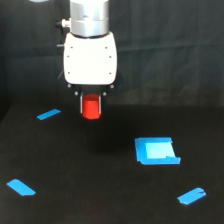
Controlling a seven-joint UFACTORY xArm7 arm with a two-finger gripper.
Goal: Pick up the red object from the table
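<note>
The red object (91,108) is a small red-orange block held between the two dark fingers of my gripper (91,111). The gripper hangs straight down from the white wrist housing in the upper middle of the exterior view. It is shut on the block and holds it clear above the black table (90,180). A faint shadow lies on the table below it.
A blue square patch (156,151) lies on the table to the exterior view's right of the gripper. Blue tape strips lie at the left back (48,114), the left front (21,187) and the right front (191,196). A black curtain hangs behind.
</note>
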